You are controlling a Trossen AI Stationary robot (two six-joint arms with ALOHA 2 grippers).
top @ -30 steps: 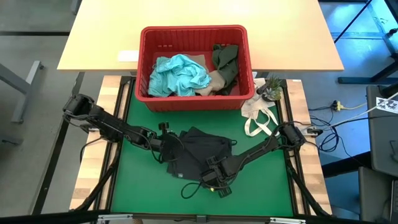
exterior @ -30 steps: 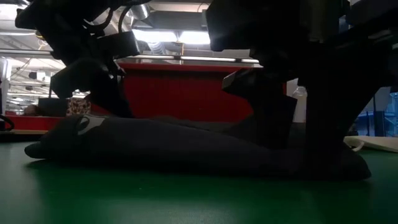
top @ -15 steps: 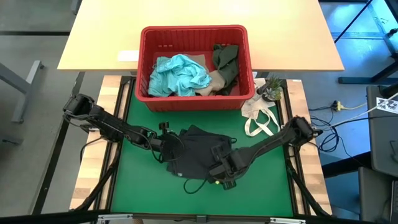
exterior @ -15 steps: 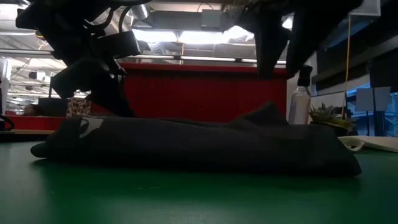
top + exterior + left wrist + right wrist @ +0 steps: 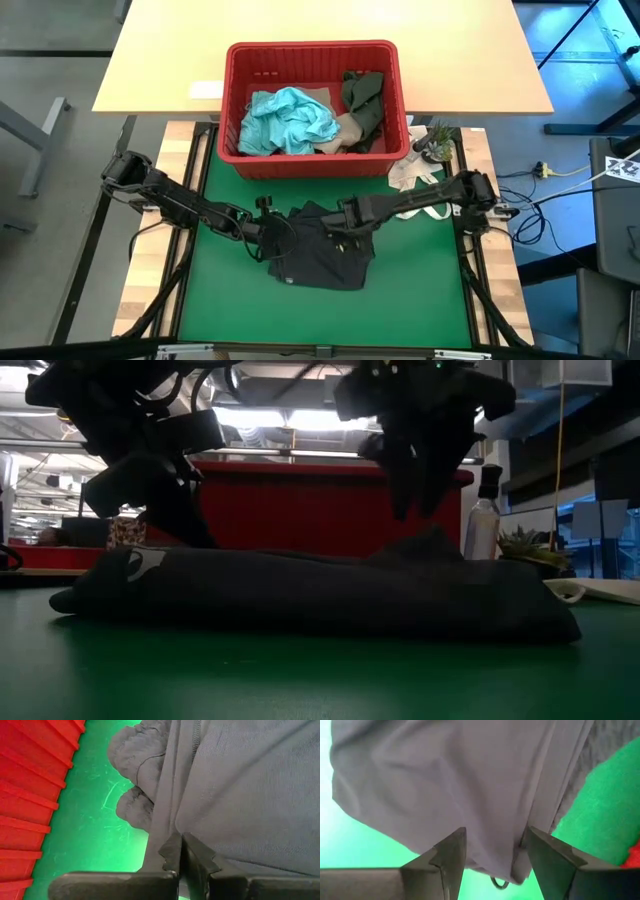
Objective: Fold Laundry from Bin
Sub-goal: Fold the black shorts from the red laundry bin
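A black garment (image 5: 322, 255) lies bunched flat on the green mat (image 5: 420, 300), also seen in the low view (image 5: 300, 595). My left gripper (image 5: 271, 243) is shut at the garment's left edge. My right gripper (image 5: 348, 224) hangs open above the garment's far right part, pointing down and clear of the cloth (image 5: 415, 495); its two fingers frame the cloth below in the right wrist view (image 5: 492, 852). The red bin (image 5: 310, 165) stands at the mat's far edge, holding a teal garment (image 5: 290, 120), an olive one (image 5: 362, 100) and a beige one (image 5: 345, 130). My left gripper meets the black garment at its left edge (image 5: 167, 827), beside a lengthwise seam or fold. The shut fingers (image 5: 172, 852) slant down onto it from the table's left. Whether cloth lies between the fingertips cannot be told. The garment rests on the mat.
A white cloth bag with loop handles (image 5: 415, 195) lies on the mat's right side, next to a small potted plant (image 5: 435, 145). A spray bottle (image 5: 482, 520) stands at the right. The bin's ribbed wall (image 5: 25, 795) is close to my left gripper. Bare mat lies toward the near edge.
My right gripper, open all along, has risen from the garment's near edge and swung toward the far edge and the bin, ending above the garment's far right part. The garment stays on the mat, with a small peak on its right part.
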